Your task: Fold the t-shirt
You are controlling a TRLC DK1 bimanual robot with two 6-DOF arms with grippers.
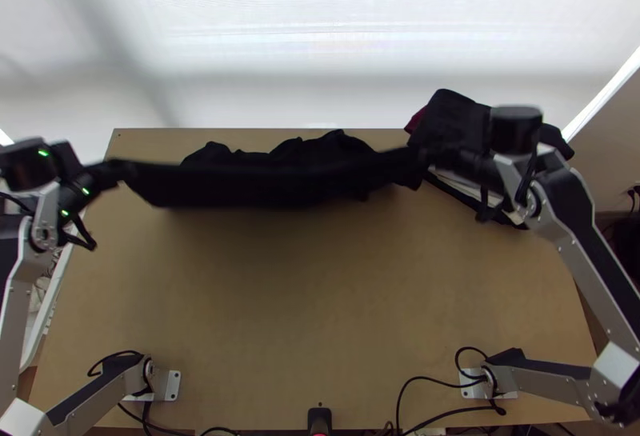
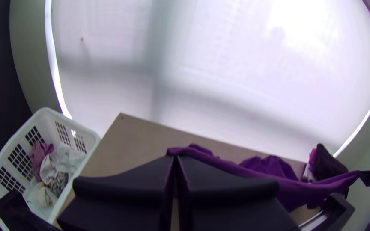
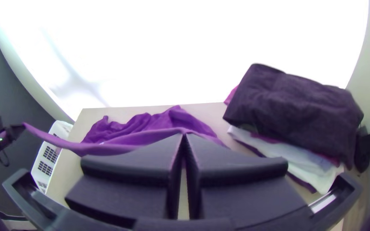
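The dark t-shirt point(image 1: 264, 186) hangs stretched between both grippers above the table's far part, its rear portion lying bunched on the wood. At the upper left, my left gripper point(image 1: 120, 170) holds one end; my right gripper point(image 1: 428, 156) has the other. In the left wrist view the shirt point(image 2: 296, 186) looks purple and runs from the closed tips of my left gripper point(image 2: 175, 156) toward the other arm. The right wrist view has my right gripper point(image 3: 184, 135) shut on the shirt's edge, with the cloth point(image 3: 103, 145) extending away to the left arm.
A stack of folded clothes point(image 1: 460, 120) lies at the table's far right, close to the right gripper. A white basket point(image 2: 91, 132) with some cloths in it stands beside the table's left edge. Bare wood point(image 1: 320, 300) spans the table's middle and near part.
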